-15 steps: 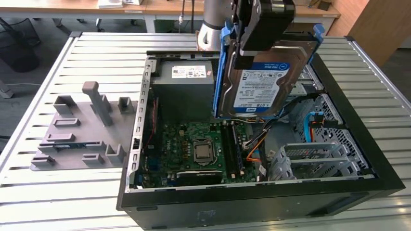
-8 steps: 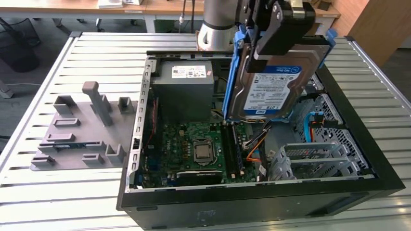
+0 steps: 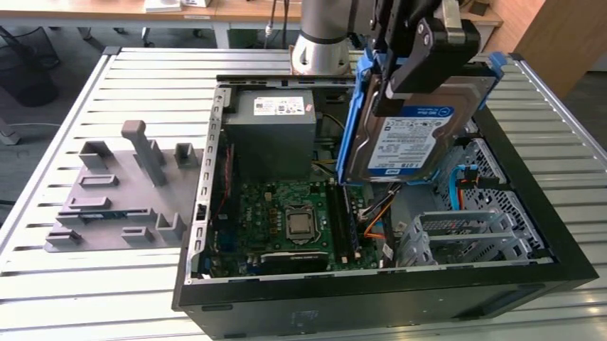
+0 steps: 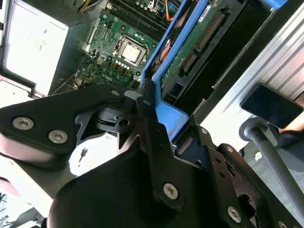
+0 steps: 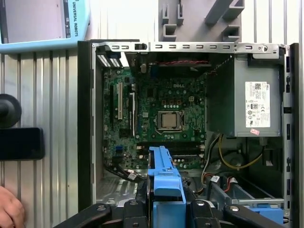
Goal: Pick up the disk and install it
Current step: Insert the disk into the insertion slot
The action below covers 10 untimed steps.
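A: Whereabouts of the disk [image 3: 417, 135]?

B: Up in the air over the open black computer case [image 3: 379, 298], at about one o'clock in the exterior view. Tilted, nearly on edge, label side toward that camera. Clear of the perforated metal drive cage [image 3: 465, 234] at five o'clock from it.

A: And the gripper [image 3: 410, 85]?

B: Clamped tight on the disk's upper edge. Matte black and blocky, with bolted links.

A: Materials?

B: Flat silver rectangle with a glossy white-and-blue label, framed in blue plastic. At seven o'clock from it, down in the case, a green motherboard [image 3: 284, 220] with a square metal processor socket [image 3: 301, 222]. At twelve o'clock from the board, a grey sheet-metal power supply [image 3: 275, 128] with a white sticker. Outside the case, at nine o'clock, a grey plastic fixture plate [image 3: 114, 199] with slotted blocks, on a ribbed aluminium table [image 3: 95, 298].

A: Anything more from the wrist cameras?

B: In the second wrist view, the other face of the disk [image 4: 199, 42]: green circuit board and a dark connector strip inside the blue frame. In the first wrist view, a look straight down past the disk's [image 5: 165, 185] blue end into the case. Also there, a flat black slab [image 5: 19, 142] on the table slats and part of a hand [image 5: 8, 211] near it.
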### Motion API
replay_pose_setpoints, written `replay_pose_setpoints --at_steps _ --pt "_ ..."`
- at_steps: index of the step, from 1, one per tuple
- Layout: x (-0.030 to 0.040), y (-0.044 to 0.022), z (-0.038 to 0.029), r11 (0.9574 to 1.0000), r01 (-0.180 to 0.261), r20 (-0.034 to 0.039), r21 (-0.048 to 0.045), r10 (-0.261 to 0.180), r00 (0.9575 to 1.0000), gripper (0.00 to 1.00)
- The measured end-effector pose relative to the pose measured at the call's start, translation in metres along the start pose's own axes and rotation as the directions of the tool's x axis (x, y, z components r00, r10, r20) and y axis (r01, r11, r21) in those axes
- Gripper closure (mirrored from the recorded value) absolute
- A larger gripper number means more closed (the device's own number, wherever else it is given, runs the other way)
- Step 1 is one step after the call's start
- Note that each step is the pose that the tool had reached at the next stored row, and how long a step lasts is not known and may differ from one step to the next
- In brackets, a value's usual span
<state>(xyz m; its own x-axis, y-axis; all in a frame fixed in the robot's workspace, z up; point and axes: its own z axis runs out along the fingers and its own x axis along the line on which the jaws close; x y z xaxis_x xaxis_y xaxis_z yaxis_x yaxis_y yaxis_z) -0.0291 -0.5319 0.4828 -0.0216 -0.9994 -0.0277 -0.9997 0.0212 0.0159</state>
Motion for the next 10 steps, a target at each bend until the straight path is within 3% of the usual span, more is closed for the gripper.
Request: replay_pose_setpoints --at_steps 10 --pt "0.0148 -0.0004 0.0035 1.0 0.0 -0.0002 0.0 0.0 1.0 0.63"
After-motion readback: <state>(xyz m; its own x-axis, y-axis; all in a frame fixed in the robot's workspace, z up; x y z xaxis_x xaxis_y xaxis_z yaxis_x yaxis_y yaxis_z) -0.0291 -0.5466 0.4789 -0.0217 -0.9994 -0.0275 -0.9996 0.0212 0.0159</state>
